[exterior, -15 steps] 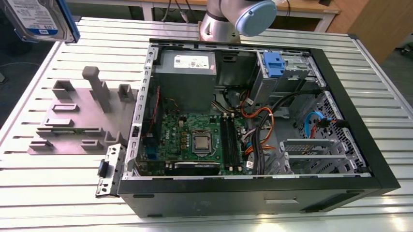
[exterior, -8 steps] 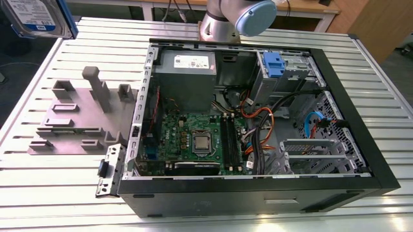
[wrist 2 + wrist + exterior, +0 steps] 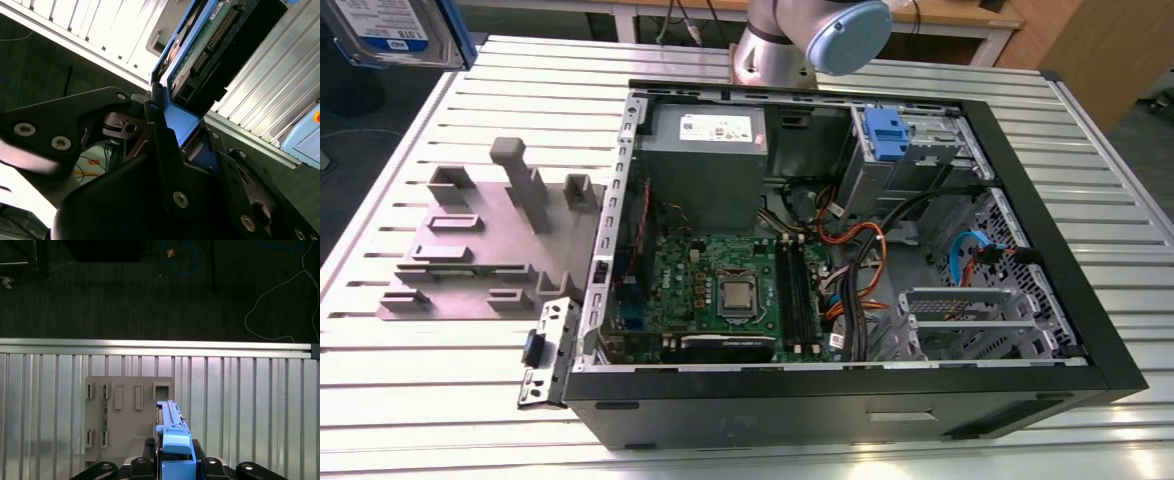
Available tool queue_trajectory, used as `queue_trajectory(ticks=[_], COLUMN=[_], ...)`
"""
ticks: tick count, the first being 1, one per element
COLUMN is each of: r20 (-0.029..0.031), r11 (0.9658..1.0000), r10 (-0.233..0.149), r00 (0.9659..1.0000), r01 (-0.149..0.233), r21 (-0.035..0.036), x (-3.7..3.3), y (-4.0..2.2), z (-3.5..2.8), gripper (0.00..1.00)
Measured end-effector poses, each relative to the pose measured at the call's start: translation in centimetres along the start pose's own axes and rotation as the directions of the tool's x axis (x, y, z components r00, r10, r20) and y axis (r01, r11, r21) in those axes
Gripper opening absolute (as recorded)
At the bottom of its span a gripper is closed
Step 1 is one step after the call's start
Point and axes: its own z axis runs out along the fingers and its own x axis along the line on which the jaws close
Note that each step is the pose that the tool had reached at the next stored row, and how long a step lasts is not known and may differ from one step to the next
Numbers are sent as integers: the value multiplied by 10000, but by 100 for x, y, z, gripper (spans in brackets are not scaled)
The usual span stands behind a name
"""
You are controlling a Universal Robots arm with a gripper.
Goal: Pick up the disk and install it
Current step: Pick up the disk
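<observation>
I see my gripper (image 3: 181,131) clamped on the disk (image 3: 394,30), held aloft at the exterior view's far left, over the table (image 3: 400,130) edge, well apart from the open case (image 3: 1067,330).

In the exterior view the computer case (image 3: 854,400) sits centre-right on the table (image 3: 427,400), the holder block (image 3: 467,250) beside it toward the exterior view's left, the disk (image 3: 394,30) in the upper left corner.

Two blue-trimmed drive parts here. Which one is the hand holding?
The disk, up at the exterior view's upper left, its blue rails clamped in the hand. The blue-latched drive bay sits inside the open case.
</observation>
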Motion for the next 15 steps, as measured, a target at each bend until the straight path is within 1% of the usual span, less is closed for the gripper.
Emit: queue_trajectory(ticks=[4,7,12,15], r20=[0,-6,-30,-33], r11=[10000,10000,10000,10000], r10=[0,-2,0,1], r00=[10000,10000,10000,10000], r01=[0,2,0,-1], r21=[0,1,0,0], x=[1,11,74,102], y=[0,0,-1,-4], z=[-39,-40,-42,-43], gripper=[37,37,37,37])
